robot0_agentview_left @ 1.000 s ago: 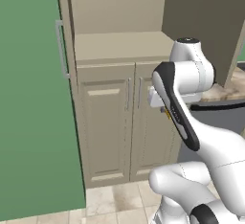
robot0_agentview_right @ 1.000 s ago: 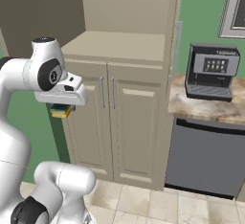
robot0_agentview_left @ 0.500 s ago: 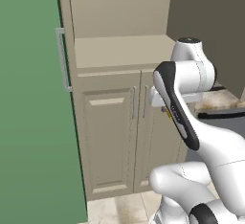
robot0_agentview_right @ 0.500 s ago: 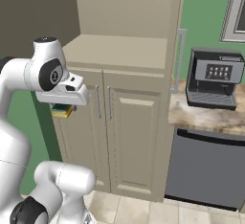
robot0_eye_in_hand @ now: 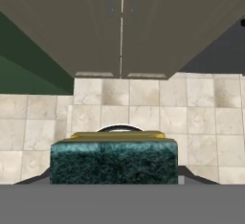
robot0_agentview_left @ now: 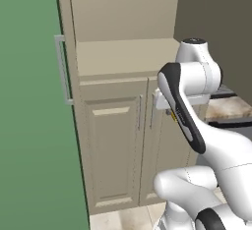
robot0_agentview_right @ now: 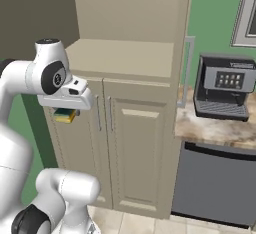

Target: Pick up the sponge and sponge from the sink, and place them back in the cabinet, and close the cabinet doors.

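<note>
We see the sponge sitting right between the gripper tips in the hand view. The gripper is closed on the sponge and holds it by its two ends. The green scrub side faces us and the yellow part peeks out just behind it. Past the sponge we look down at a pale tile floor and, farther off, the foot of two shut beige doors.

From the right base view, the sponge hangs just under the white hand, in the gripper. It is held up in the air, near the left one of the small doors, and below the open shelf.

Going left to right in the left base view, a tall door stands swung open at the left, beside a green wall. Its silver bar handle sticks out at the edge. Next comes the cabinet, open, with a bare beige shelf. The white arm stands in front at the right.

In the right base view, a coffee machine sits on the counter at the right of the cabinet. It has a small screen with icons, too tiny for us to read.
</note>
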Robot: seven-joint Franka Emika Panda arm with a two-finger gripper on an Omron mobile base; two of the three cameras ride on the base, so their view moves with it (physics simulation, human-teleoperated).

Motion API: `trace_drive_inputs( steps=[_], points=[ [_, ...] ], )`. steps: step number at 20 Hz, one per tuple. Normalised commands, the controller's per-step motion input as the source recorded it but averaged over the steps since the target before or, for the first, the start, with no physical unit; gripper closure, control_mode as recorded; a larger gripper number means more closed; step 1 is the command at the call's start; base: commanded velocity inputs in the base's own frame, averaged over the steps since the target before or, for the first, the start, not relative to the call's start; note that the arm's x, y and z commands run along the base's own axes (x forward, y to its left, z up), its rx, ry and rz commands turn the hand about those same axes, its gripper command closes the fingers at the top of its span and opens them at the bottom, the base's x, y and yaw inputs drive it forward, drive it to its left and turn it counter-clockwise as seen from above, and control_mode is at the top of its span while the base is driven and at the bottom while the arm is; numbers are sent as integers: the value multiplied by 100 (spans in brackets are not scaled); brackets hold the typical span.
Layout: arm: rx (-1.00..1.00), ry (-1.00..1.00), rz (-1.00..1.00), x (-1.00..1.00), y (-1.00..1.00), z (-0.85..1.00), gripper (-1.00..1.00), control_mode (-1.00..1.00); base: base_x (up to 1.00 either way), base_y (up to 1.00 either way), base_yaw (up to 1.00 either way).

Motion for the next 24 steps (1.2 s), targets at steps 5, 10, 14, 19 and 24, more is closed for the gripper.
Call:
trace_drive_inputs(
  steps=[5,10,14,19,24],
  points=[
    [0,0,0,0,0,0,100,100,21,10,-12],
    [0,0,0,0,0,0,100,100,20,16,-16],
    [0,0,0,0,0,0,100,100,17,14,-13],
    [0,0,0,0,0,0,100,100,26,24,-7],
    [0,0,0,0,0,0,100,100,34,35,-5]
  ],
)
